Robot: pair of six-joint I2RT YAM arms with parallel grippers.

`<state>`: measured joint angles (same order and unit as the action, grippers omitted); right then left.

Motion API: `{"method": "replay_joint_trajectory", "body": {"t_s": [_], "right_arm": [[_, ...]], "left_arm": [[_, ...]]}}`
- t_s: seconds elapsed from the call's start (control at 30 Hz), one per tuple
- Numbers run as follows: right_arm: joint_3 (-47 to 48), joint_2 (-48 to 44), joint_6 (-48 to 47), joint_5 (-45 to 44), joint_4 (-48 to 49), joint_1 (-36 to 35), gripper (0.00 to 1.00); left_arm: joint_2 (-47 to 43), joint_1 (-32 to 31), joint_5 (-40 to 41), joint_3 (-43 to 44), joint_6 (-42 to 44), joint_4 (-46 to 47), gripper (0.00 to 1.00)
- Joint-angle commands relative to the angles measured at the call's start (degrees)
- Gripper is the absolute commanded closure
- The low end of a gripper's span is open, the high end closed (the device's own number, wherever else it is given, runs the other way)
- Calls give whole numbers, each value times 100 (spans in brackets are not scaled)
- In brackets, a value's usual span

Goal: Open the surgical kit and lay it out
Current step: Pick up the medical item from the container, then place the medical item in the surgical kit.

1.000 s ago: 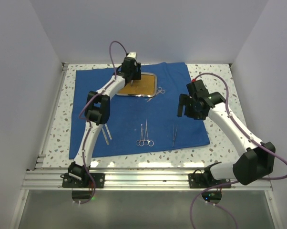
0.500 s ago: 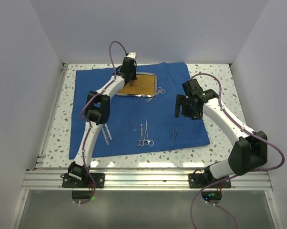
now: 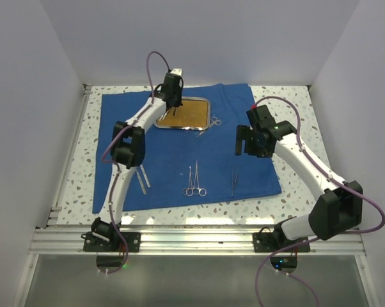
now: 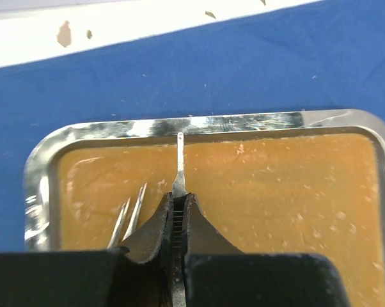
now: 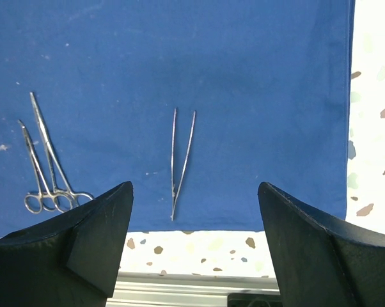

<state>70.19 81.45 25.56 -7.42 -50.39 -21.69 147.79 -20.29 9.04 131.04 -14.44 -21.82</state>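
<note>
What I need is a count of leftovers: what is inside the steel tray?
A thin silvery instrument pinched in the left gripper, and two prongs beside it on the orange-brown floor. The gripper hides the rest of both.

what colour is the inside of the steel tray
Orange-brown with faint pale specks; the tray shows best in the left wrist view.

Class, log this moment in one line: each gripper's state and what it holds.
left gripper: shut on thin steel instrument over tray | right gripper: open, empty, aimed at tweezers on blue cloth
</note>
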Motion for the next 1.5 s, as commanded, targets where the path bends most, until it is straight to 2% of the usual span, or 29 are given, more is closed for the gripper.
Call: {"method": "replay_joint_trajectory", "body": {"t_s": [0.0,0.17,0.2,0.43,0.6,0.7,0.83,1.03,1.1,1.13,1.23,1.33,1.43,1.47], "right_arm": [[-76,-305,-165,162,310,7,17],[-155,-454,-148,215,512,7,17],[-172,-481,-131,223,530,-2,17],[-427,-990,-104,259,627,-2,17],[-831,-1350,45,452,592,-63,17],[-1033,-1561,89,549,548,-177,17],[-1122,-1737,54,470,399,-318,18],[-1140,-2027,63,443,171,-336,17],[-1105,-2098,37,400,74,-344,17],[-1096,-2194,19,347,-22,-336,17],[-1052,-2440,-42,110,-242,-336,17],[-1025,-2712,-51,-40,-470,-336,17],[-1078,-2906,36,-101,-655,-327,16],[-1104,-2968,71,-102,-691,-335,16]], "left_arm": [[-1486,-18,291,-52,-181,-330,100],[-2797,-106,580,-1412,-463,-761,100],[-3295,-176,651,-1719,-551,-910,100],[-5820,-651,1170,-5565,-1438,-1104,100],[-7234,-880,1241,-7483,-2526,-1228,100],[-7702,-915,1109,-8162,-2941,-1236,100],[-8011,-950,1065,-8647,-3267,-1368,100],[-8196,-959,1240,-9210,-3373,-1009,97],[-8099,-968,1372,-9255,-3312,-868,86],[-8047,-968,1390,-9246,-3268,-824,71],[-7757,-968,1565,-8992,-3136,-858,37],[-7528,-941,1741,-8439,-2759,-728,26],[-7134,-731,1541,-7710,-1899,-289,24],[-6775,-626,1252,-7490,-1670,-26,24]]}}
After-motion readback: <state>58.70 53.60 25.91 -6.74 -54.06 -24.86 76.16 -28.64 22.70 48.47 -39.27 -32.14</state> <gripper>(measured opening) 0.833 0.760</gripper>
